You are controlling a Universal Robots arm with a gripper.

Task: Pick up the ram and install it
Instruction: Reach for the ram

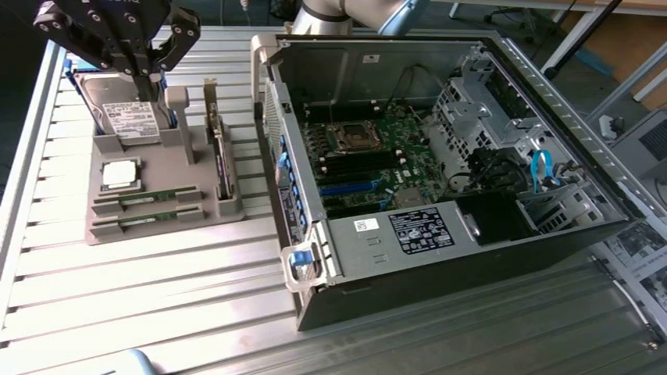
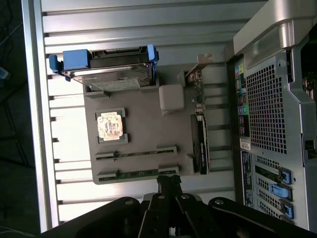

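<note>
Robot arm's hand [image 1: 149, 74] [image 2: 169, 181], fingers pressed together and carrying nothing, hangs above a gray parts holder [image 1: 162, 168] [image 2: 148, 119] on the slatted metal table [image 1: 156, 305] [image 2: 138, 34]. The ram [image 1: 146, 219] [image 2: 136, 173], a narrow green stick, lies in the holder's outermost slot. A second stick [image 1: 146, 197] [image 2: 136, 153] sits in the slot beside it, next to the square processor chip [image 1: 120, 173] [image 2: 110, 126]. In the wrist view the closed fingertips sit just off the holder's edge, near the ram. A hard drive [image 1: 125, 117] [image 2: 111, 74] with blue rails leans at the end opposite the ram slots, and an expansion card [image 1: 219, 156] [image 2: 200, 144] stands on edge along one side. The open computer case [image 1: 469, 258] [image 2: 267, 109] stands to the exterior view's right of the holder, its motherboard [image 1: 380, 152] exposed.
</note>
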